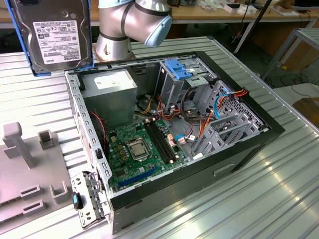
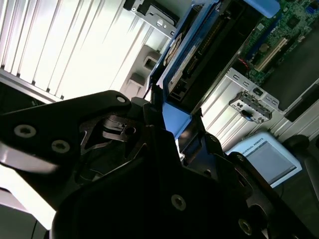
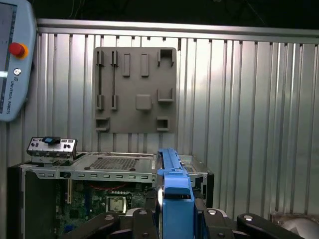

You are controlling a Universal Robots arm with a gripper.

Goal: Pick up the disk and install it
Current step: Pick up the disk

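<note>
Gripper [image 3: 177, 219] was clamped on the disk [image 3: 172, 174]. In the first wrist view the blue rail stood edge-on between the two black fingers [image 3: 144, 216], contact on both sides. The second wrist view showed the same grip, with the disk [image 2: 199, 55] running out from the gripper [image 2: 174, 129] and its connector edge visible.

Disk position: held in the air, not in the case [image 1: 164, 186]. In the exterior view it [image 1: 60, 30] sat at upper left, upright, label side to the camera, blue rail down both long edges and across the bottom. It was high over the table [image 1: 259, 199], at about the case's left edge – clear of both.

Arm [image 1: 132, 25]: grey joint seen just on the exterior view's right of the disk.

Case: lying on its side, panel off, interior exposed. Inside:
- PSU [image 1: 109, 84] at the far corner, nearest the disk.
- Board [image 1: 137, 149] flat on the floor of the case.
- Cage [image 1: 189, 94] w/ blue bracket [image 1: 180, 68] on top, cables beside it.

Grey plate [image 1: 25, 164] w/ raised blocks lay on the table at the exterior view's left, apart from the case.

Pendant [image 3: 12, 59] was seen in both wrist views – contact w/ anything not determinable.
</note>
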